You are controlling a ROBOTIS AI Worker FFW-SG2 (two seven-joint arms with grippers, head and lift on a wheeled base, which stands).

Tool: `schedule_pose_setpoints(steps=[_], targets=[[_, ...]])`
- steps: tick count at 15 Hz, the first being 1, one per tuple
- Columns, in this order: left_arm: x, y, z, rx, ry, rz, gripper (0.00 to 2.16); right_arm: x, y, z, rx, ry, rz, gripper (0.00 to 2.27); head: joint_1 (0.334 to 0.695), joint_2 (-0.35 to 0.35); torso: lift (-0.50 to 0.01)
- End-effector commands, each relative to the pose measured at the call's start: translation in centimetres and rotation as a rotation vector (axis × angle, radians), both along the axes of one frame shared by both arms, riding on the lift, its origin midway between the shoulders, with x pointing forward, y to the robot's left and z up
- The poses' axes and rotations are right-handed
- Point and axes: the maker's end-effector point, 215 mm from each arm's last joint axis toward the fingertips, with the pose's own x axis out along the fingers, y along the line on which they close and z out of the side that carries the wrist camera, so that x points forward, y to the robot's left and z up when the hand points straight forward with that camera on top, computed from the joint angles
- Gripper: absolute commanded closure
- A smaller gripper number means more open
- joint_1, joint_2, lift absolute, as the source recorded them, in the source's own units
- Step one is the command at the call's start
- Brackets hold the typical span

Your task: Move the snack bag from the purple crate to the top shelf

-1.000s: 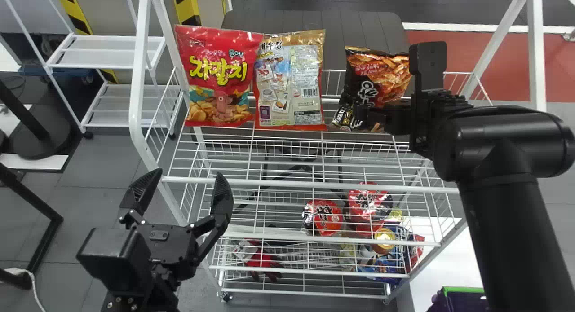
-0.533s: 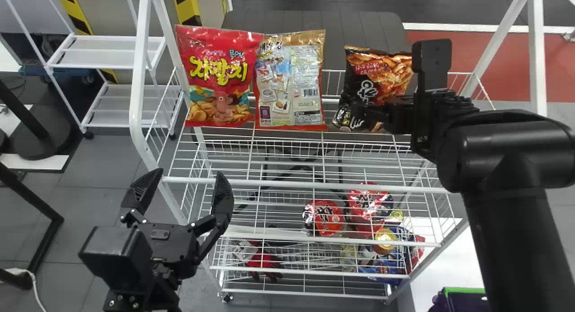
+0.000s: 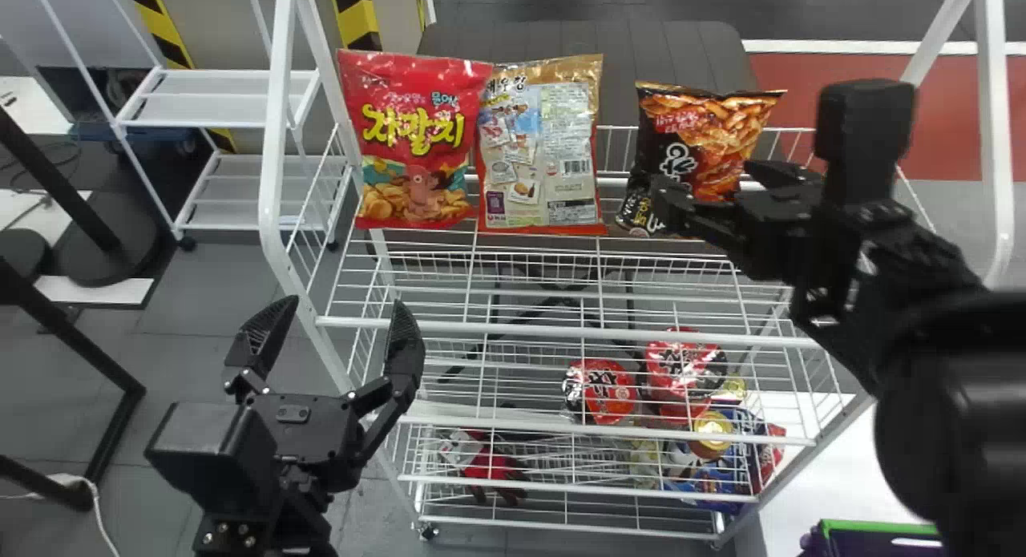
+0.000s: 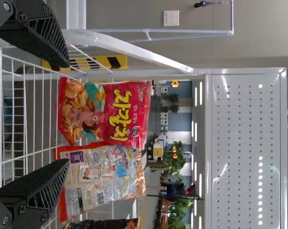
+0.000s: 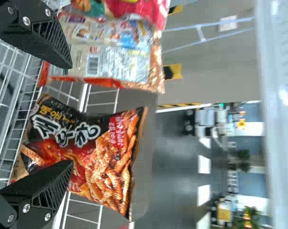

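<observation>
Black bag (image 3: pixel 705 132) stands on top shelf (image 3: pixel 561 327), just ahead of right gripper (image 5: pixel 70 115) and a bit to its left; long axis near upright, top tipped to the right. Right gripper is the nearer one, fingers apart, not clamped on it; can't tell if a finger brushes the bag. Placing looks about done; likely next is backing off straight, since a sideways pull could drag or topple the bag. Left gripper (image 3: pixel 345 302) parked low at left, fingers apart. Same shelf holds gold bag (image 3: pixel 541 148), just left of black bag with a small gap, and red bag (image 3: pixel 413 140) beyond, edges meeting. Purple crate (image 3: pixel 882 528), green rim, low at right; can't tell contents. Noodle cups (image 3: pixel 599 390) and red gloves (image 3: pixel 490 466) sit on lower shelves.
</observation>
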Motion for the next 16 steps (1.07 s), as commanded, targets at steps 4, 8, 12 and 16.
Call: schedule_pose_setpoints(steps=[4,8,12,16], targets=[[-0.2,0.1,0.4,-0.012,-0.008,0.006,0.11,-10.8,-3.4,5.4,0.057,-0.358,-0.051,0.14,0.695,0.034,0.000],[-0.6,1.4,0.8,-0.032,-0.007,0.048,0.11,-15.9,-4.6,3.4,0.066,-0.302,-0.085,0.13,0.695,0.005,0.000],[-1.3,3.0,3.4,-0.037,-0.043,0.104,0.11,-17.3,-4.6,-1.8,0.070,-0.138,-0.092,0.13,0.695,0.024,0.000],[-1.8,2.8,4.2,-0.025,-0.055,0.115,0.11,-17.7,-4.1,-3.0,0.065,-0.089,-0.071,0.13,0.695,0.043,0.000]])
